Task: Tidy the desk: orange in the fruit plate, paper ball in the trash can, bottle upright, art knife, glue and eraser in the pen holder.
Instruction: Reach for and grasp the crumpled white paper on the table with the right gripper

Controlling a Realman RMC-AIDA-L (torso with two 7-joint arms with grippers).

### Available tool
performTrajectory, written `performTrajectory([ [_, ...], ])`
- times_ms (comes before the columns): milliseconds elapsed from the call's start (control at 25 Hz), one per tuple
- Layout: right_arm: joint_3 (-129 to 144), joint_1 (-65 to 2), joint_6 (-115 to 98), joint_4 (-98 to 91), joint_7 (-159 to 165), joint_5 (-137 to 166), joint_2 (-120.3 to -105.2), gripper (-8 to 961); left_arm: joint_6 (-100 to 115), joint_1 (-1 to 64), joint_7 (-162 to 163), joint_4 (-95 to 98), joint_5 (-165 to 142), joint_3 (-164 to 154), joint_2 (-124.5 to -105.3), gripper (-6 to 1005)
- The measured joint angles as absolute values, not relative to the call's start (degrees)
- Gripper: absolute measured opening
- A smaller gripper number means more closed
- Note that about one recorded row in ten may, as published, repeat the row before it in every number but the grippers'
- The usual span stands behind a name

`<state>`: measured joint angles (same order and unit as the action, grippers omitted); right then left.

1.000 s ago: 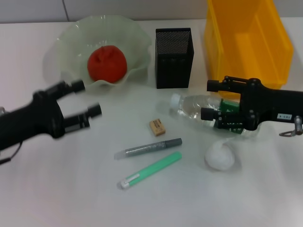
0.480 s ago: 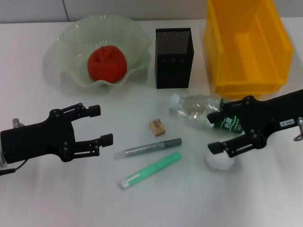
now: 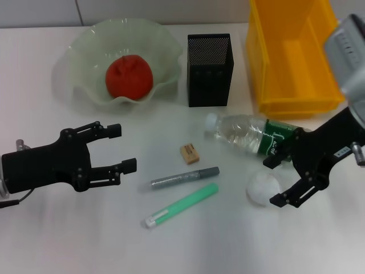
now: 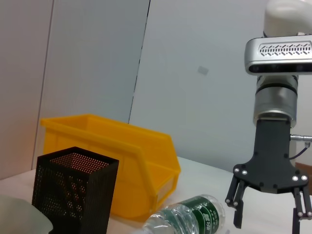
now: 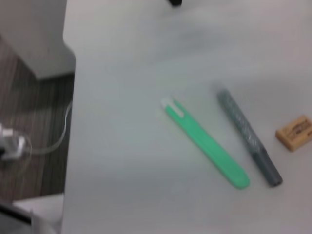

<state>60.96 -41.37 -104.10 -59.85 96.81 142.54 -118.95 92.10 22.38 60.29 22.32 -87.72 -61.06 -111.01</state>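
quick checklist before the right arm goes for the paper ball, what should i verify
1. Right gripper open: ok, its fingers are spread above the desk.
2. Right gripper lined up with the paper ball: ok, the ball lies just beside and between the fingers, not yet held.
3. Bottle out of the way: not ok, it lies on its side right behind the ball, close to the upper finger.
4. Yellow bin ready to take the ball: ok, it looks open and empty, behind the bottle.
5. Left gripper clear of the right arm: ok, it is open and hovers on the far side of the desk.
6. Orange already in the fruit plate: ok.
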Motion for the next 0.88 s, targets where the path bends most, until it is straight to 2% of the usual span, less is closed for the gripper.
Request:
performTrajectory([
  [360, 68.57, -43.29, -100.2, -60.07, 97.54, 143.62, -119.19, 818, 91.97, 22.41, 60.29, 22.33, -87.72, -61.0, -111.18, 858],
  [880, 77.2, -43.22, -95.13, -59.04, 98.18, 143.74, -119.58, 768, 91.79, 22.51, 59.63, 22.23, -89.22, -61.46, -111.54, 856],
])
